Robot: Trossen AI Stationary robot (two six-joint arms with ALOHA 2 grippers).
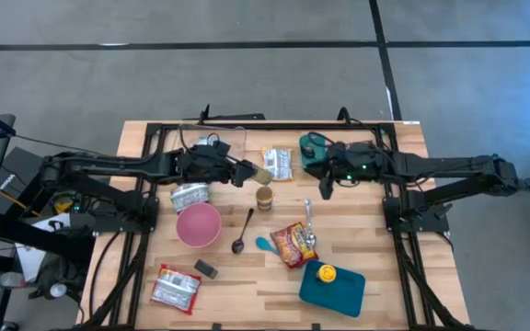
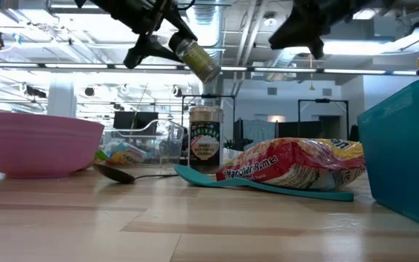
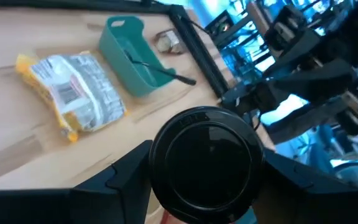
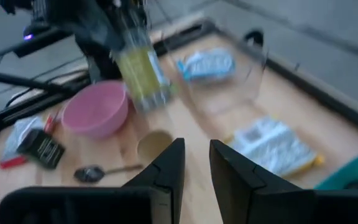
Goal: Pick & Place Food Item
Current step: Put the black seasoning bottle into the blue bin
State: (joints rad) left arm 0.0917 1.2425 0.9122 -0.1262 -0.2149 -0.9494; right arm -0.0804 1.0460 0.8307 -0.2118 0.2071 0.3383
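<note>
Jar (image 1: 257, 172) of yellowish contents sits clamped in your left claw (image 1: 244, 172), lifted clear of the desk (image 1: 403, 290) and tilted, black lid toward the wrist, near the 12 o'clock centre of the work area. The low view shows it hanging above the second jar (image 1: 264, 198), which stands upright on the wood; the two are apart.

Handling judgement: rigid, smooth-walled, probably glass, so expect slip if the clamp loosens and breakage if it drops. Weight looks moderate for its size. The fingers (image 3: 115, 180) flank the lid end in the left wrist view; a hold lower on the body would resist rotation better, since the jar already hangs at an angle.

Your right claw (image 1: 326, 180) hovers at about 2 o'clock from the standing jar, fingers (image 4: 166, 167) slightly parted, holding nothing.

Nearby obstacles when you set down: pink bowl (image 1: 198, 224) at 8 o'clock from the standing jar, spoon (image 1: 243, 231) at 6 o'clock, red snack packet (image 1: 293, 245) at 5 o'clock, teal bin (image 1: 332, 287) beyond it.
</note>
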